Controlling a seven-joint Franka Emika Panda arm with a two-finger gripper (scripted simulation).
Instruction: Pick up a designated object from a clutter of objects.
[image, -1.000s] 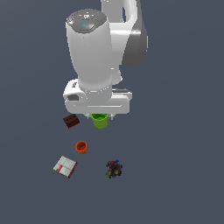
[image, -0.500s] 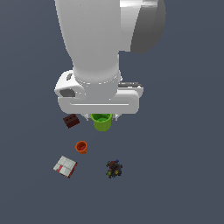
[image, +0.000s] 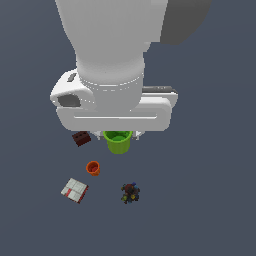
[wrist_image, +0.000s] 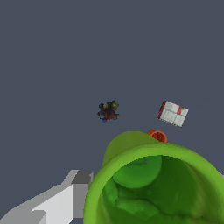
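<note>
1. From the exterior view I see the white Panda arm filling the upper frame; its gripper sits directly over the small bright lime-green cup with a thick rim, which shows just under the hand.
2. In the wrist view that green cup looms large and close, mouth open toward the camera; one grey-white finger lies against its outer wall — the other is hidden, so I read the fingers as clamped on the cup but cannot tell how wide they stand.
3. The dark red studded brick lies just beside the cup, toward the exterior view's left.
4. The small orange cup, the white-and-red flat box and the dark multicoloured lumpy toy rest well apart from it on the dark grey floor.
</note>
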